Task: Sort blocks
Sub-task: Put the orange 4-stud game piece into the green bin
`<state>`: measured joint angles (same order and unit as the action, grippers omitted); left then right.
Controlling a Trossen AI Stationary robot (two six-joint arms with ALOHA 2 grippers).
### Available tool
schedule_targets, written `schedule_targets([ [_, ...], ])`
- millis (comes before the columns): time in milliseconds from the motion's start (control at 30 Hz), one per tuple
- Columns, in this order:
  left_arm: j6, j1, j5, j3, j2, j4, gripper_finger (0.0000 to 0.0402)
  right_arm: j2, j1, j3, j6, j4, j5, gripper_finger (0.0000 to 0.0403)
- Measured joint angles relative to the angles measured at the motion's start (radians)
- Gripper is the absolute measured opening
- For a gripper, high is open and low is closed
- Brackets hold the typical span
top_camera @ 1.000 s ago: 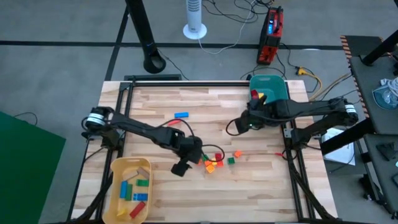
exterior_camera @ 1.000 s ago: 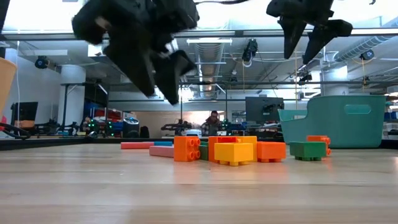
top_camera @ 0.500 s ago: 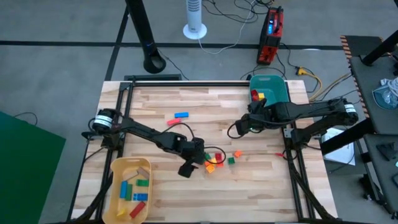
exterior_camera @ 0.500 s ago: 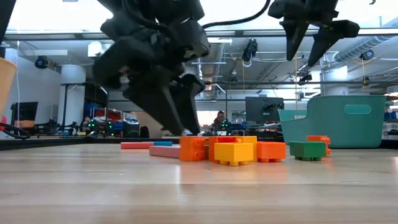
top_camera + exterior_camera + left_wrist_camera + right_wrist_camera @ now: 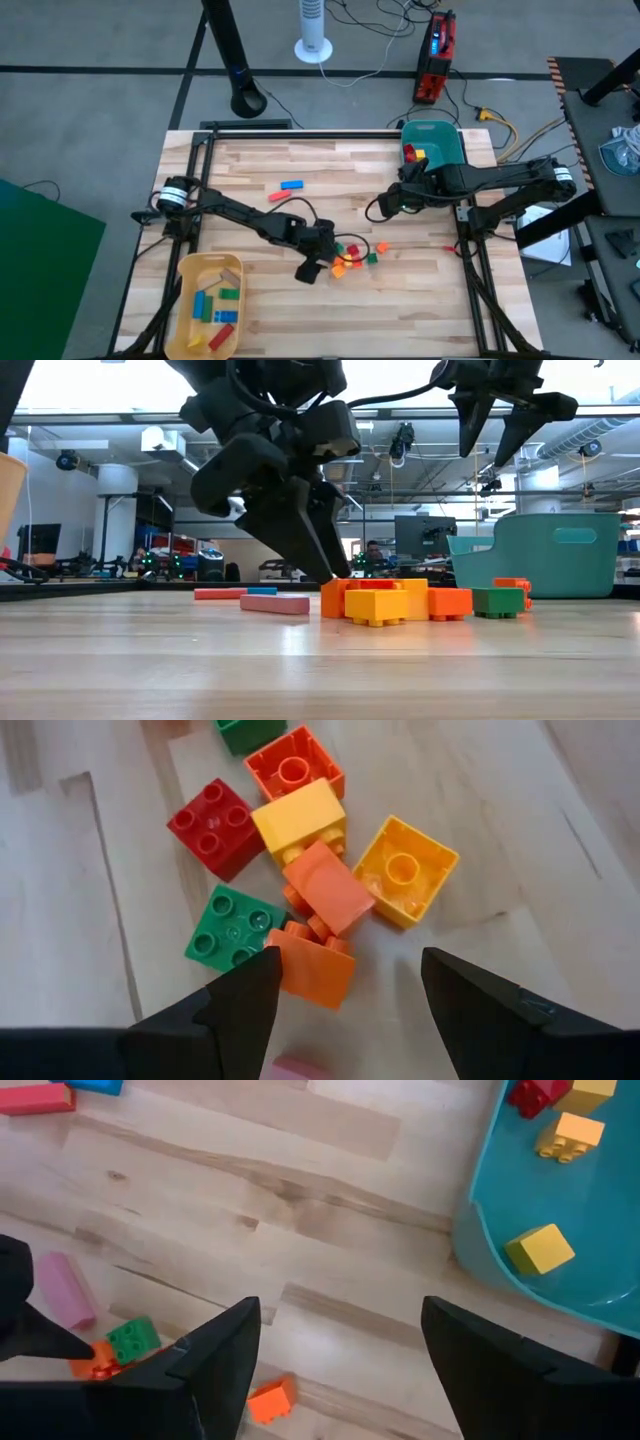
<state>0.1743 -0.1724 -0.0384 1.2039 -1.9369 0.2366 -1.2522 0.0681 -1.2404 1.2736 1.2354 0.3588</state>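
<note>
A cluster of blocks (image 5: 350,258) lies mid-table: red (image 5: 215,825), yellow (image 5: 300,820), green (image 5: 235,925) and several orange ones. My left gripper (image 5: 345,980) is open and low at the cluster's left side (image 5: 325,260). An orange block (image 5: 315,970) sits just inside one of its fingers. A pink bar (image 5: 275,603) lies beside it on the table. My right gripper (image 5: 340,1370) hangs open high above the table (image 5: 505,420), near the teal bin (image 5: 432,140), with nothing between its fingers. My left gripper touches the nearest orange block at its corner (image 5: 285,948) with the tip of one finger (image 5: 250,990); the other finger (image 5: 460,990) stands clear. The fingers slant down from the table's left. The block rests on the table against the rest of the cluster.
A yellow tray (image 5: 205,300) at the near left holds blue, green and red blocks. The teal bin (image 5: 560,1230) at the far right holds red and yellow blocks. A red bar (image 5: 278,196) and a blue bar (image 5: 292,185) lie toward the far side. A green block (image 5: 498,601) sits right of the cluster.
My left gripper has come down and moved toward the table's right into the cluster, tipping steeper. The orange block at its fingertip has slid along the table toward the other blocks, closing up against them.
</note>
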Motion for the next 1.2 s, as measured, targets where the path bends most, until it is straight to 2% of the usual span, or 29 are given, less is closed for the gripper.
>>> schedule_targets([
  [467,0.083,0.005,0.004,0.078,0.005,0.041,0.0230,0.000,0.000,0.000,-0.001,-0.011,-0.001,0.0255],
  [767,0.133,0.054,-0.033,0.036,-0.030,0.059,0.0230,0.000,0.000,0.000,-0.009,-0.014,-0.002,0.0267],
  [1000,0.154,0.042,-0.042,0.037,-0.052,0.040,0.0230,0.000,-0.001,0.002,-0.013,-0.014,-0.001,0.0254],
  [1200,0.152,0.040,-0.043,0.037,-0.050,0.023,0.0212,0.000,-0.001,0.004,-0.010,-0.015,-0.001,0.0250],
])
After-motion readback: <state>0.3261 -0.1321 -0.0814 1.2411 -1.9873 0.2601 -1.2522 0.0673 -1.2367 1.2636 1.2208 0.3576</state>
